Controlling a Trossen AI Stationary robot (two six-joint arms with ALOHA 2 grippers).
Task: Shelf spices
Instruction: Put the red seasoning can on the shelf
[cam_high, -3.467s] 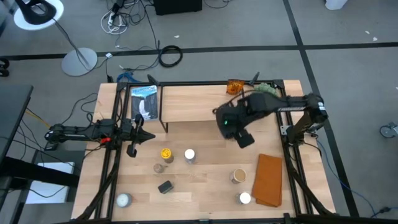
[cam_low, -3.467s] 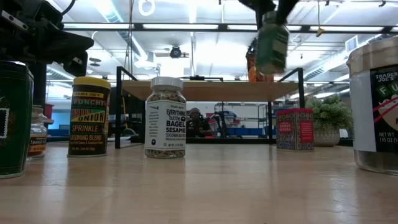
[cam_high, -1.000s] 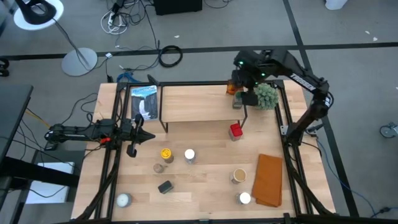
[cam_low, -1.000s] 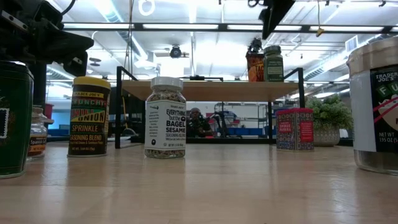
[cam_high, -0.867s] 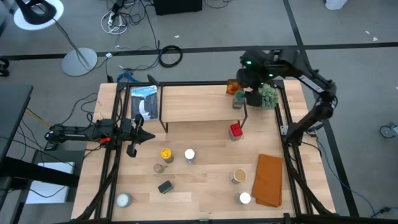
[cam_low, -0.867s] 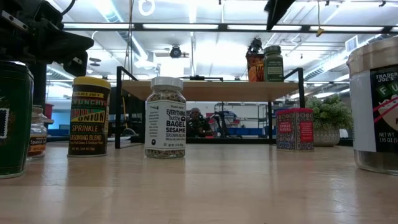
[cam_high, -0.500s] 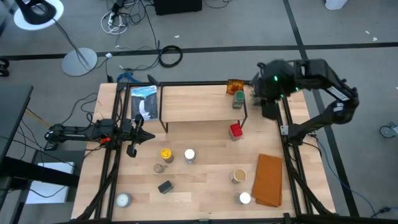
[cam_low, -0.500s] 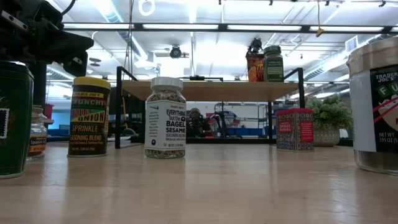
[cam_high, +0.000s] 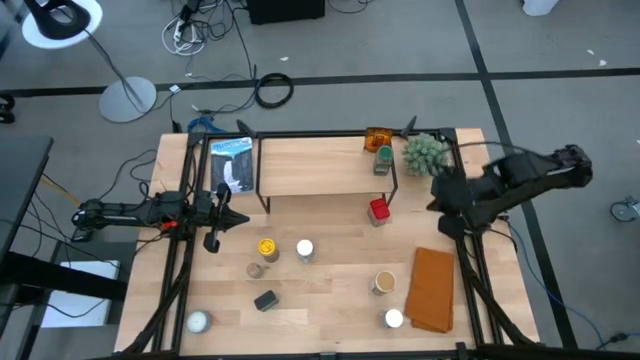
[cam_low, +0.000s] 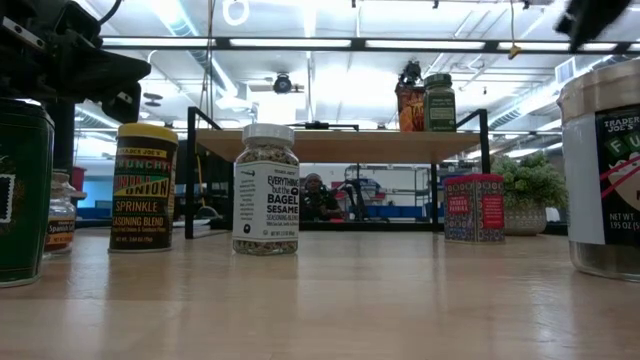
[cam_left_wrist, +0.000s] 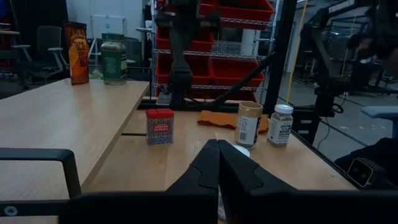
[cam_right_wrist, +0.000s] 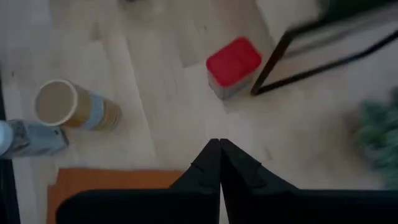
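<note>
Right hand, fingers together and empty, hangs over the bench's right edge; the red box stands upright just leftward of it below the shelf, far from the idle, shut left hand.

**Count on the Counter and Shelf**

Two spice containers on the shelf: orange packet, green-lidded jar. Seven on the counter: red box, yellow-lidded jar, white-lidded jar, small brown-lidded jar, dark tin, tan-lidded jar, white-capped jar. One pale ball, one orange cloth, one green plant.
</note>
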